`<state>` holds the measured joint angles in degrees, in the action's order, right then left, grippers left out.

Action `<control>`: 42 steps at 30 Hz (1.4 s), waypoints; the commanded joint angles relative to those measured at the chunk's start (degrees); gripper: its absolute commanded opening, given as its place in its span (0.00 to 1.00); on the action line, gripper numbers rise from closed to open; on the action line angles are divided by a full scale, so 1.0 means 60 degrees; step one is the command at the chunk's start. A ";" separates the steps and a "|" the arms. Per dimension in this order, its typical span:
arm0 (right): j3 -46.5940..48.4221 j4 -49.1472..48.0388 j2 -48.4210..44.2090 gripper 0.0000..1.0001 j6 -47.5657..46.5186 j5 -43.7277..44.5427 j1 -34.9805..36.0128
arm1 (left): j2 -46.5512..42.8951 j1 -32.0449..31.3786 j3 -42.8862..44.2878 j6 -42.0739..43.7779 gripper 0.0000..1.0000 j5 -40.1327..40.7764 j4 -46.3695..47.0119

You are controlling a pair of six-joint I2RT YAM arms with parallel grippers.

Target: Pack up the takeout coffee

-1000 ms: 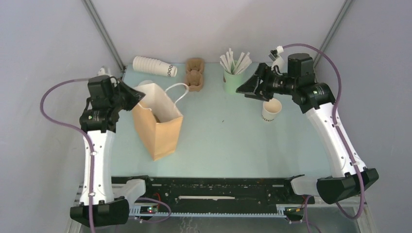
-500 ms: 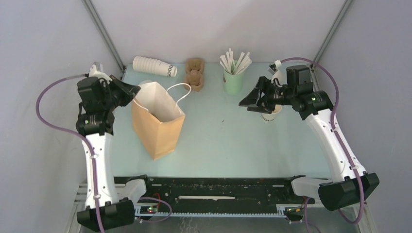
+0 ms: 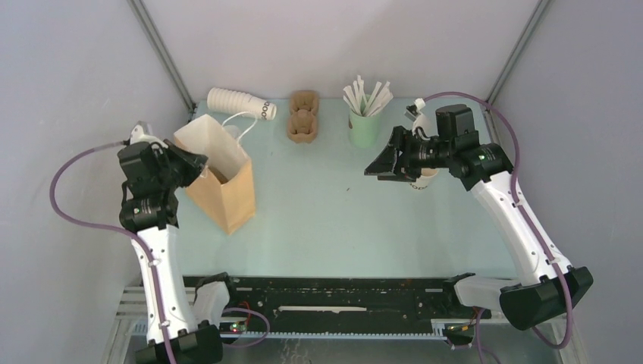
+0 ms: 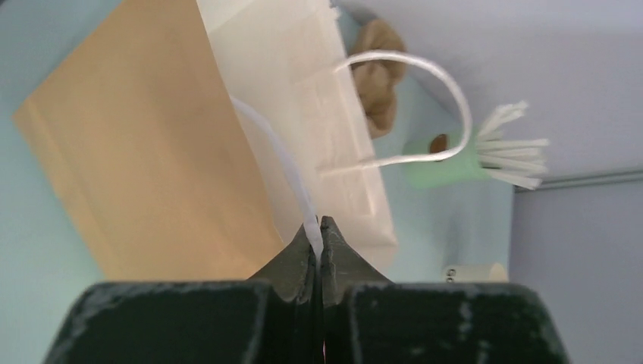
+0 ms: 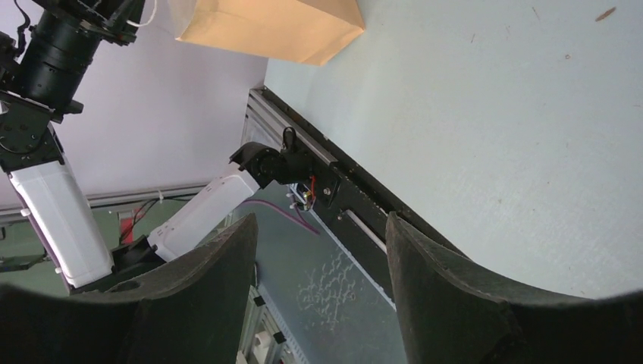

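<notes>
Top view: the left arm is bent at the far left, with the left gripper (image 3: 196, 161) at the rim of the paper bag (image 3: 227, 189). The right arm reaches leftward. The cup (image 3: 425, 180) stands far right, mostly hidden under that arm's wrist.
Left wrist: jaws pressed onto the bag's white handle (image 4: 296, 178).
Right wrist: right gripper (image 5: 318, 235) spread and empty.

Small cream-white paper takeout coffee cup (image 3: 423, 180), single. Upright on the table (image 3: 326, 205), right side, toward the far edge. From above mostly covered, only a sliver of rim and wall showing. Small dark lettering near the base in the left wrist view (image 4: 475, 271), too small to read.
</notes>
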<state>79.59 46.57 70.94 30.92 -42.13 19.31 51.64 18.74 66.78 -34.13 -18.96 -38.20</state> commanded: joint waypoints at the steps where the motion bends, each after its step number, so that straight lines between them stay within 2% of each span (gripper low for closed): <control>1: 0.0006 -0.0130 -0.0177 0.71 -0.0438 -0.0022 0.0143 | -0.0563 0.0073 -0.0299 0.0575 0.06 0.1999 -0.1297; 2: 0.0010 -0.0129 -0.0177 0.72 -0.0465 -0.0008 0.0153 | -0.0672 0.0099 -0.0187 0.0525 0.11 0.2524 -0.1684; 4: 0.0006 -0.0129 -0.0177 0.72 -0.0494 -0.0017 0.0157 | -0.0785 0.0126 0.0203 0.0518 0.27 0.3441 -0.2498; 6: 0.0006 -0.0126 -0.0191 0.72 -0.0548 0.0018 0.0167 | -0.0826 0.0114 0.0739 0.0611 0.33 0.3958 -0.2924; 8: 0.0007 -0.0070 -0.0217 0.72 -0.0640 0.0126 0.0176 | -0.0842 0.0116 0.1126 0.0571 0.44 0.4263 -0.3221; 12: 0.0011 0.0049 -0.0272 0.72 -0.0763 0.0272 0.0190 | -0.0814 0.0105 0.1886 0.0294 0.77 0.4545 -0.3615; 14: 0.0006 0.0122 -0.0279 0.72 -0.0824 0.0344 0.0185 | -0.0781 0.0051 0.2397 0.0235 0.87 0.4513 -0.3650; 16: 0.0007 0.0174 -0.0293 0.72 -0.0859 0.0430 0.0176 | -0.0628 -0.0388 0.3021 0.0210 0.89 0.4632 -0.3699; 17: 0.0006 0.0200 -0.0294 0.72 -0.0866 0.0455 0.0159 | -0.0484 -0.0938 0.3359 0.0190 0.89 0.4932 -0.3769; 19: 0.0007 0.0209 -0.0287 0.73 -0.0872 0.0473 0.0126 | -0.0004 -0.2457 0.4161 0.0117 0.89 0.6190 -0.4049; 23: 0.0006 0.0233 -0.0281 0.73 -0.0846 0.0460 -0.0034 | 0.1628 -0.6466 0.5768 0.0338 0.88 0.8732 -0.4392; 26: 0.0006 0.0375 -0.0398 0.73 -0.0883 0.0558 -0.0200 | 0.3420 -0.8055 0.7007 0.1165 0.88 0.9437 -0.4483; 28: -0.0007 0.0534 -0.0486 0.73 -0.1001 0.0697 -0.0258 | 0.4814 -0.8482 0.7561 0.1655 0.88 0.9239 -0.4325; 34: -0.0038 0.0919 -0.0796 0.73 -0.1356 0.1182 -0.0255 | 0.7825 -0.8521 0.8301 0.2450 0.87 0.8193 -0.3220; 38: -0.0037 0.1091 -0.0794 0.73 -0.1607 0.1460 -0.0216 | 0.9492 -0.8529 0.9712 0.2682 0.85 0.7671 -0.4083; 40: -0.0042 0.1090 -0.0719 0.74 -0.1670 0.1538 -0.0222 | 0.9691 -0.8569 0.9420 0.2286 0.82 0.7209 -0.4670; 42: -0.0035 0.1003 -0.0617 0.74 -0.1680 0.1490 -0.0272 | 0.9178 -0.8801 0.7810 0.2076 0.77 0.6772 -0.4287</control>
<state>79.50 52.60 66.98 23.16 -34.39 17.78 113.30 -32.14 118.67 -20.82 26.30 -61.89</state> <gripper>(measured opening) 0.739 0.815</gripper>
